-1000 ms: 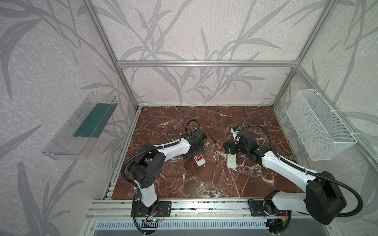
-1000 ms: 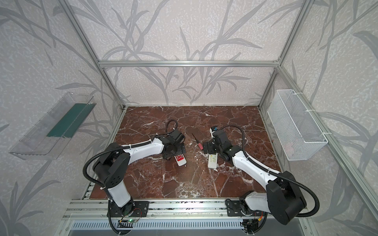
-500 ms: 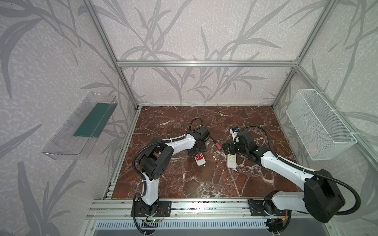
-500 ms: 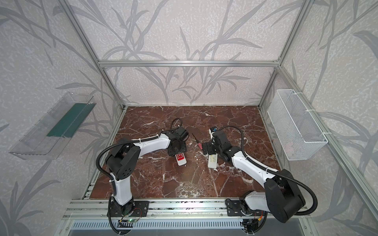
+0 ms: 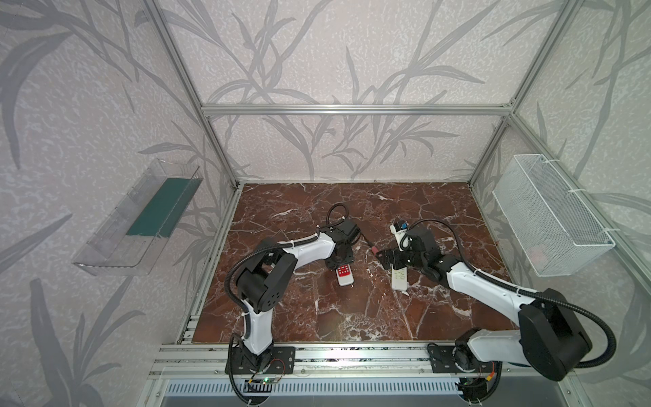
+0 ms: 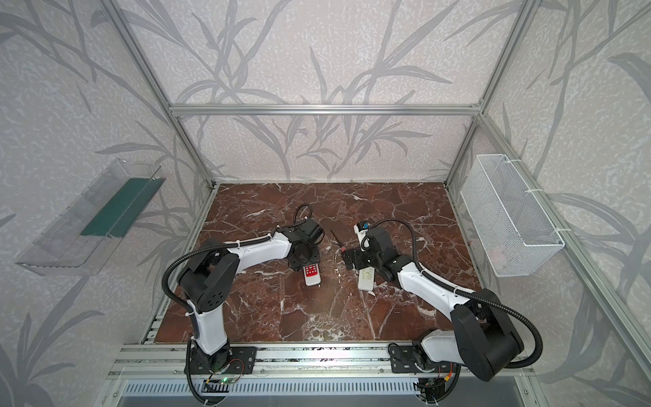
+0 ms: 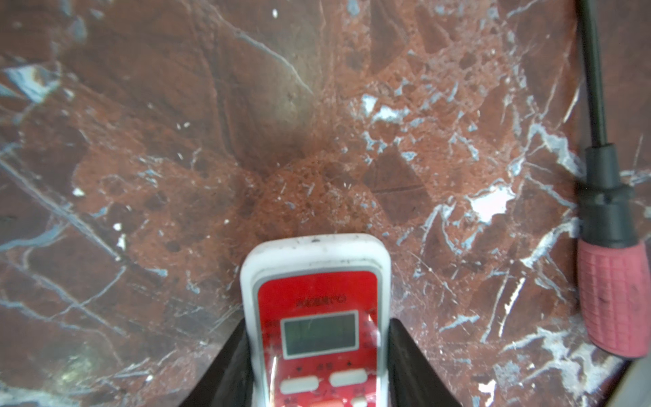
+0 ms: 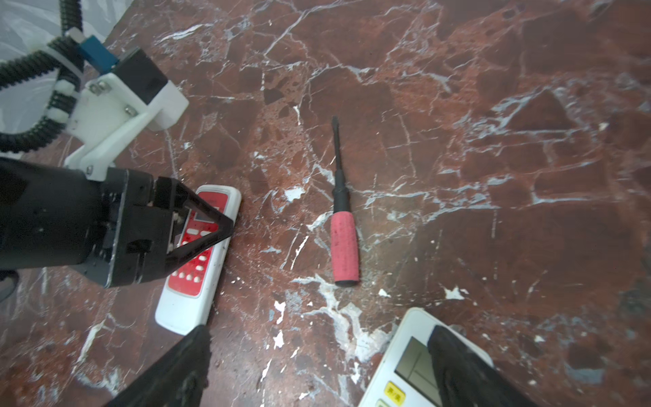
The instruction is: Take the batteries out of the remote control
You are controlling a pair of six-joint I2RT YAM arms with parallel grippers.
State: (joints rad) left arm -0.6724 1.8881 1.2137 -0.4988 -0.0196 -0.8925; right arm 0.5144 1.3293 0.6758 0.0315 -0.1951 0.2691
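The left gripper (image 7: 317,322), half closed, pinches both sides of the red remote (image 7: 315,282), which lies face up on the table (image 7: 141,141). The right gripper (image 8: 317,341) stands wide open and empty, one finger (image 8: 456,356) over the white remote (image 8: 405,356). The batteries are hidden.

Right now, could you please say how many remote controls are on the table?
2. The red remote lies between the fingers of the left hand, left of centre; the white remote lies under the open right hand, right of centre. The arms could hide others.
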